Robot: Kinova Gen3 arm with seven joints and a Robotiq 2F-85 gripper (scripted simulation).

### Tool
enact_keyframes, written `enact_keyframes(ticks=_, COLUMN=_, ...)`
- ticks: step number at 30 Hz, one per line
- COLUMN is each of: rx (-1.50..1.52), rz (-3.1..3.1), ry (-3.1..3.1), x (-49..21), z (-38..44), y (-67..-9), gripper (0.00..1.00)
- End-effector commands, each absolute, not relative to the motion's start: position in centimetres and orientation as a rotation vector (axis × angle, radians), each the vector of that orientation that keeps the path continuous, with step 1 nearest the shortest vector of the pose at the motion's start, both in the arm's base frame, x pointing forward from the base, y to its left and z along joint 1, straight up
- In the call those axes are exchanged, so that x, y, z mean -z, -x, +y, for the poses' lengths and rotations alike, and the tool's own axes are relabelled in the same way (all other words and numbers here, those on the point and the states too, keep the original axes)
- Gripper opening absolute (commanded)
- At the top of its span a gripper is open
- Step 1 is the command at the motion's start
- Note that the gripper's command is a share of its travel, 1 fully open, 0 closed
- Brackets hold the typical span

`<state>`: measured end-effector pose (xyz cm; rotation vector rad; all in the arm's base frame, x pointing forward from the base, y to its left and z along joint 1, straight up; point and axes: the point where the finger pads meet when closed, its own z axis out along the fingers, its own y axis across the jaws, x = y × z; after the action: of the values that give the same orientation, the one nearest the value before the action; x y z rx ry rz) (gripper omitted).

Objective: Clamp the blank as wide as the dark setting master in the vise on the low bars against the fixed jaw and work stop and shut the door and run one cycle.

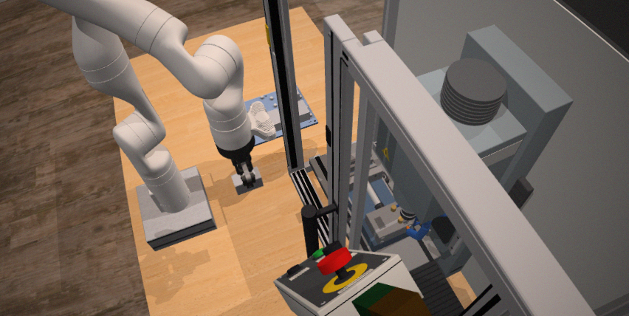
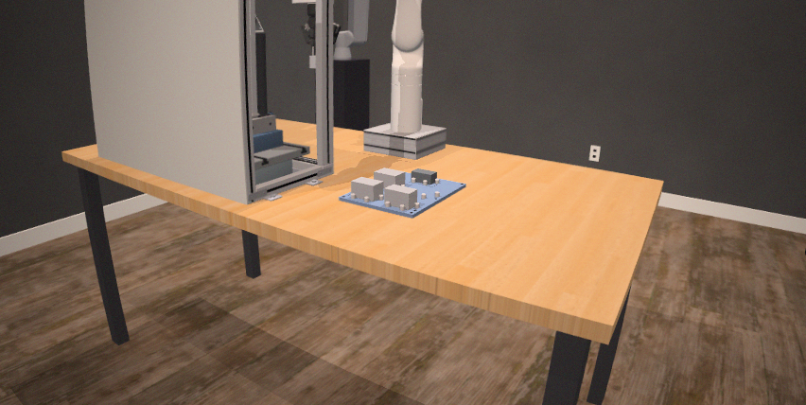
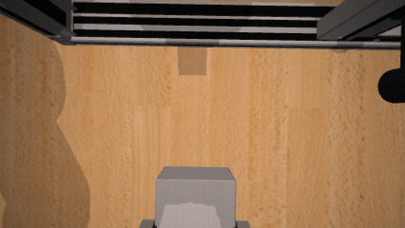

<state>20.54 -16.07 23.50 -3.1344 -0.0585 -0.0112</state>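
My gripper (image 1: 247,178) (image 3: 195,224) is shut on a plain grey blank (image 1: 239,184) (image 2: 312,61) (image 3: 196,199), held above the table between the arm's base and the guard. Three grey blanks (image 2: 367,189) (image 2: 389,177) (image 2: 400,198) and the dark setting master (image 2: 424,177) stand on the blue plate (image 1: 311,119) (image 2: 450,184). The vise (image 1: 387,224) is partly visible inside the guard; its bars and work stop cannot be made out. The green button (image 1: 318,252) is on the control column. The doorway shows open beside the door's black handle (image 1: 309,229) (image 3: 393,85).
A guard post (image 1: 281,71) stands between the plate and doorway. The guard's bottom rail (image 1: 306,190) (image 3: 195,28) crosses ahead of the held blank. The red stop button (image 1: 334,260) sticks up from the control box. The machine head (image 1: 407,181) hangs over the vise area.
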Motion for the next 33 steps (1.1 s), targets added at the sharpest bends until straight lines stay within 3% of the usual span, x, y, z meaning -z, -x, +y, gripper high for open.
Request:
enact_keyframes(ticks=1, rx=0.007, rz=-0.06, ry=3.137, x=-23.3, z=-16.2, y=-20.6, gripper=0.1)
enact_keyframes(ticks=9, rx=0.007, rz=-0.06, ry=3.137, x=-19.5, z=-16.3, y=-20.6, gripper=0.1)
enact_keyframes(ticks=33, rx=0.007, rz=-0.06, ry=3.137, x=-19.4, z=-16.4, y=-20.6, gripper=0.1)
